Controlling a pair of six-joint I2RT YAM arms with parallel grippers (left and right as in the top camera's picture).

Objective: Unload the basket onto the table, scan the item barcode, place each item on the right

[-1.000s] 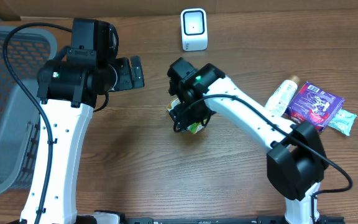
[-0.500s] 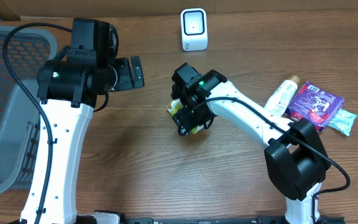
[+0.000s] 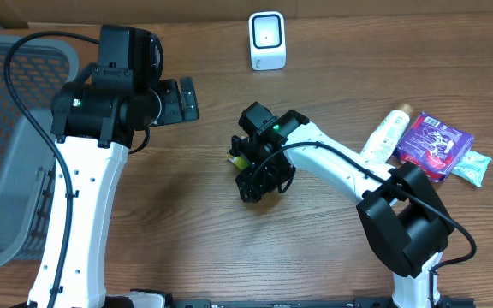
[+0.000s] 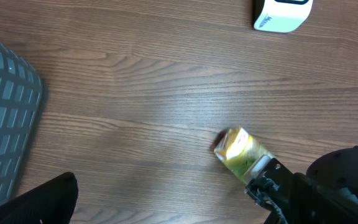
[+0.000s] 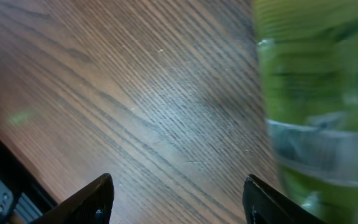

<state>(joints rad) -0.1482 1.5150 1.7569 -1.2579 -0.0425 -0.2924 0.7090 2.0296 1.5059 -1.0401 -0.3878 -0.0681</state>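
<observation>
Yellow-green drink carton (image 4: pixel 238 151) lies outside right gripper (image 5: pixel 179 183), fingers parted, ungrasped; left gripper (image 3: pixel 181 100) likewise spread. Next, likely: straddle, clamp, show white scanner (image 3: pixel 267 40).

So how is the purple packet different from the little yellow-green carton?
The purple packet is flat and lies beside a white bottle; the yellow-green carton is boxy and lies alone. No gripper is near the packet; the right gripper is at the carton. Both rest on the wooden table.
</observation>
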